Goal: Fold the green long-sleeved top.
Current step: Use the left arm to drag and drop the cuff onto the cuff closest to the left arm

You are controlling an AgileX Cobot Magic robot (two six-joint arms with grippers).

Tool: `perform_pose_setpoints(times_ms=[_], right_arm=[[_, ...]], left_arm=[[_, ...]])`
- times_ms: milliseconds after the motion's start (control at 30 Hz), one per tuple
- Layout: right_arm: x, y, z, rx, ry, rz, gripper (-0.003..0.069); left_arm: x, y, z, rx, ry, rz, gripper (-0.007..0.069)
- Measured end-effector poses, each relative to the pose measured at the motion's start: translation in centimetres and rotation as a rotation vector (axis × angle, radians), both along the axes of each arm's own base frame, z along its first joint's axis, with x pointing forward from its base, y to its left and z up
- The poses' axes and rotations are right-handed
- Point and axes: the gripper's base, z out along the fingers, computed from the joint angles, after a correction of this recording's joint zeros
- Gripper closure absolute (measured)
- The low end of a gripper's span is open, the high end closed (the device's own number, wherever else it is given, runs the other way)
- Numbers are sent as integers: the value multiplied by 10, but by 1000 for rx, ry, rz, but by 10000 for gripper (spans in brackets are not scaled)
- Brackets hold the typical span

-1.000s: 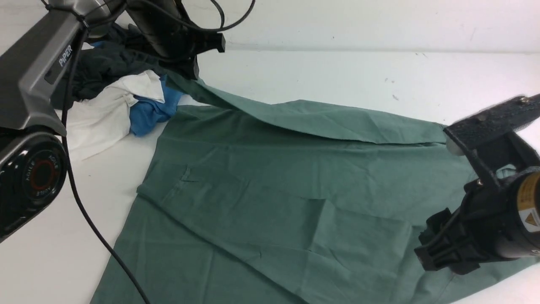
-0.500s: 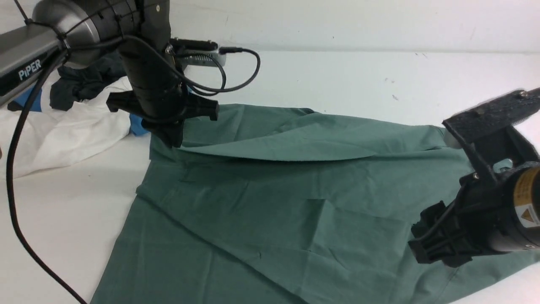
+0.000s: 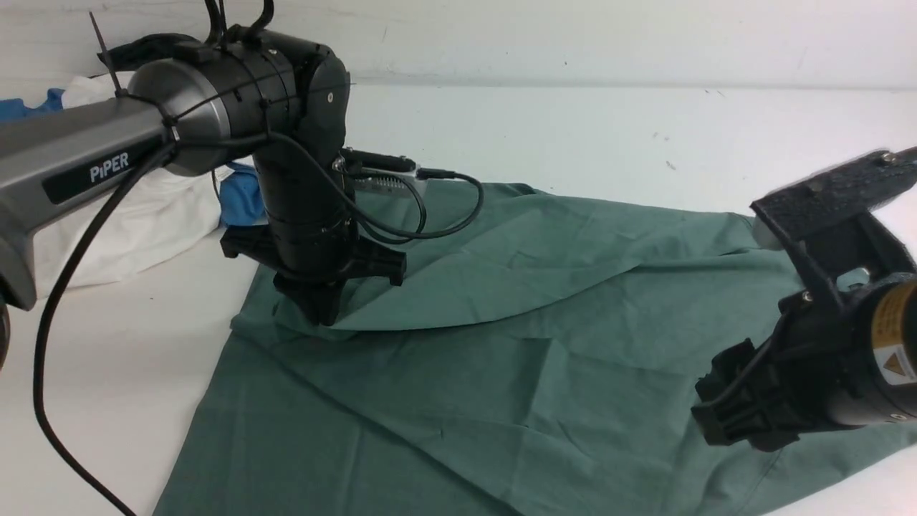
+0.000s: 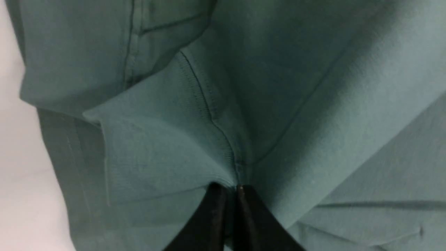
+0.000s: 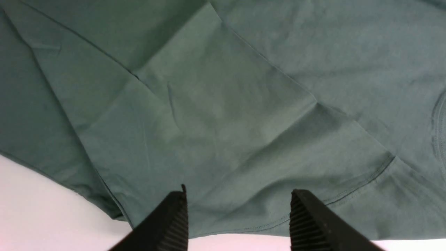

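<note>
Front view: left gripper [image 3: 320, 315] pinched tight on a ribbed, seamed edge of the green long-sleeved top [image 3: 516, 358]; flap best laid flat, edges aligned, before release. Top spreads toward the table's [image 3: 573, 129] near and right edges, far flap doubled inward beneath that gripper; right gripper [image 5: 237, 198] partly open, empty, above the right hem.

Crumpled white fabric garment [image 3: 154, 218] on a smooth white tabletop [image 3: 573, 136], left of and beyond the left gripper [image 3: 320, 315], bunched bright blue cloth garment [image 3: 240, 204] touching it, nearer that gripper, plain white wall [image 3: 573, 36] farthest back.
</note>
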Motion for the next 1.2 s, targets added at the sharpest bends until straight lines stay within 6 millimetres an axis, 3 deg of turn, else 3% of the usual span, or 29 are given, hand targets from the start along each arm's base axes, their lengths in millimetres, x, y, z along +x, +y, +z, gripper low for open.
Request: perform_pose_setpoints(times_ms=[167, 267, 500, 600, 700, 967, 1200], right_arm=[[0, 0, 0, 1, 1, 2, 282], [0, 0, 0, 4, 3, 1, 282], [0, 1, 0, 7, 2, 2, 282], [0, 1, 0, 6, 3, 2, 282], [0, 1, 0, 6, 3, 2, 282], [0, 1, 0, 9, 3, 2, 282], [0, 1, 0, 15, -1, 4, 282]], left_arm=[[-8, 0, -10, -19, 48, 11, 555], [-14, 1, -11, -23, 64, 15, 477], [-24, 6, 29, -53, -34, 1, 319], [-29, 12, 47, -32, -95, -16, 288], [-29, 20, 52, 24, -123, 2, 281], [1, 65, 14, 69, -40, 237, 281], [10, 61, -23, 49, 69, 237, 281]])
